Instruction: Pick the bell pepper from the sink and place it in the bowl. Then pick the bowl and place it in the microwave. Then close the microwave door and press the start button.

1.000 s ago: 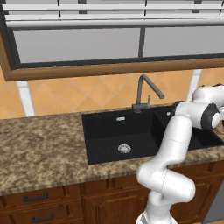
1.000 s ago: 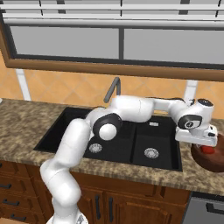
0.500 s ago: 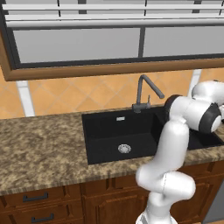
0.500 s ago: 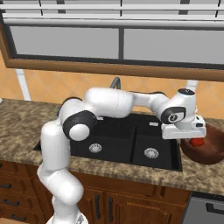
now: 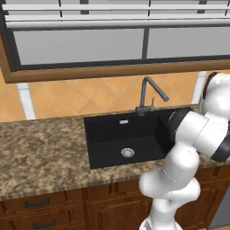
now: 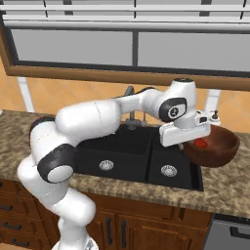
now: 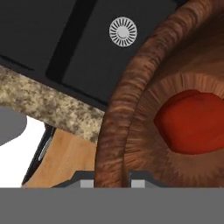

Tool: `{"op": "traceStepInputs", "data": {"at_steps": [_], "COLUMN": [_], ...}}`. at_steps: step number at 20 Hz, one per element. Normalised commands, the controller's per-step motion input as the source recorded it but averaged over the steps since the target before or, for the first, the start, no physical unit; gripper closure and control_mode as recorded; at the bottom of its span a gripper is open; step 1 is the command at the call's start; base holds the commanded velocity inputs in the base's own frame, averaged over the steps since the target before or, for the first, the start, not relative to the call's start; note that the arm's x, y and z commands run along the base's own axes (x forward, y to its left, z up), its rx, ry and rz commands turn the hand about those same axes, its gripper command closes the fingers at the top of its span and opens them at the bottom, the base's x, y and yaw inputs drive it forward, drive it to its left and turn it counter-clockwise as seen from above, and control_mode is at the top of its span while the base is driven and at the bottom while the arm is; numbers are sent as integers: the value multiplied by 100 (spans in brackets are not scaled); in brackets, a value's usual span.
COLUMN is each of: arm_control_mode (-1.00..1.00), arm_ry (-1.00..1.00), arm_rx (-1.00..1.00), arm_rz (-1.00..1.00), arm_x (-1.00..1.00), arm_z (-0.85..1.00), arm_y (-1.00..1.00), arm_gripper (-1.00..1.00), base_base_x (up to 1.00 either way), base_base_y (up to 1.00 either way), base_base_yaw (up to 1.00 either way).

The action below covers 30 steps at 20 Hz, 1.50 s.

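Clamping the near wall of the bowl (image 7: 131,113) between its two fingertips, the gripper (image 7: 112,183) held the rim narrowly, one tip outside the wall and one inside; in the right base view the gripper (image 6: 188,142) sat at the bowl's (image 6: 215,146) left edge, so the bowl hung off to the hand's far side rather than under it; the bell pepper (image 7: 190,120), a red lump, lay in the bottom of the bowl, and showed as a red patch (image 6: 200,143) just past the fingers. The bowl appeared lifted clear of the granite counter (image 6: 229,183), above the right end of the sink (image 6: 146,156), though whether it was fully off the surface could not be settled from these views; the faucet (image 5: 148,94) stood behind the basins, and a drain (image 7: 123,31) lay below the hand. The first part of the task looked done and the carry to the microwave was judged to be in hand; since the grip was on one side of the rim only, the load sat off-centre, and any swing risked tilting the bowl and rolling the pepper out.
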Motion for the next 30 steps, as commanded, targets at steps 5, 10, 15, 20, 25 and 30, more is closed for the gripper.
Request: {"op": "traceStepInputs", "data": {"at_steps": [5,10,15,20,25,30], "arm_control_mode": [-100,-100,-100,-100,-100,-100], "arm_ry": [0,-13,1,6,1,-1], "arm_rx": [7,1,0,3,0,0], "arm_rz": [32,43,41,38,16,8], "arm_x": [-27,-11,-6,-19,-47,-72], "arm_z": [54,66,76,52,26,25], "arm_y": [92,100,98,92,46,1], "arm_gripper": [100,100,100,100,100,100], "base_base_x": [0,0,0,0,0,0], "base_base_y": [0,0,0,0,0,0], "base_base_yaw": [0,0,0,0,0,0]}}
